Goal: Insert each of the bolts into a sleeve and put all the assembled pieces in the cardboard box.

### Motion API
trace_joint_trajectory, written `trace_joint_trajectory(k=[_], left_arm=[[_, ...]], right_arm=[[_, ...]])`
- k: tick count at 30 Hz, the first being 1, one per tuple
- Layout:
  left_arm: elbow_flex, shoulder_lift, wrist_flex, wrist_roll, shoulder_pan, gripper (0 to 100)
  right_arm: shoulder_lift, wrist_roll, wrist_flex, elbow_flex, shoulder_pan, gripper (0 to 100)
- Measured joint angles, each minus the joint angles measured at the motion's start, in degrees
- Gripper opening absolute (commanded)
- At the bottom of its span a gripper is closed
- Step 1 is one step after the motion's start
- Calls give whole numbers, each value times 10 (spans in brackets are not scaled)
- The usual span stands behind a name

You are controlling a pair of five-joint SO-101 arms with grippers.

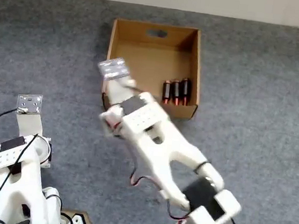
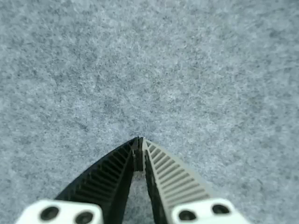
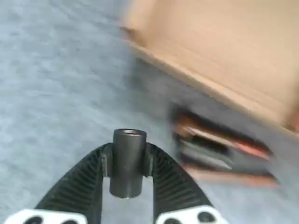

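The right end effector [image 3: 128, 154] is clamped on a dark sleeve [image 3: 127, 170], gripped between its fingers over the desk in front of the near left corner of the cardboard box [image 1: 144, 63]. Three assembled pieces [image 1: 176, 92] lie side by side in the box's near right corner. The left end effector [image 2: 139, 144] is fully closed and empty over the grey desk [image 1: 258, 103], well left of the box.
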Motion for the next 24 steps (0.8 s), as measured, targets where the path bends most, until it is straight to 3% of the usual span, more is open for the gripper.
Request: trace_joint_trajectory(k=[6, 13, 20, 24], left_arm=[[0, 0, 0, 0, 0, 24], [0, 0, 0, 0, 0, 24], [0, 0, 0, 0, 0, 24], [0, 0, 0, 0, 0, 24]], right_arm=[[-91, 36, 77, 84, 147, 5], [-253, 159, 6, 315, 262, 6], [-310, 232, -35, 454, 287, 8], [-265, 251, -37, 457, 288, 83]])
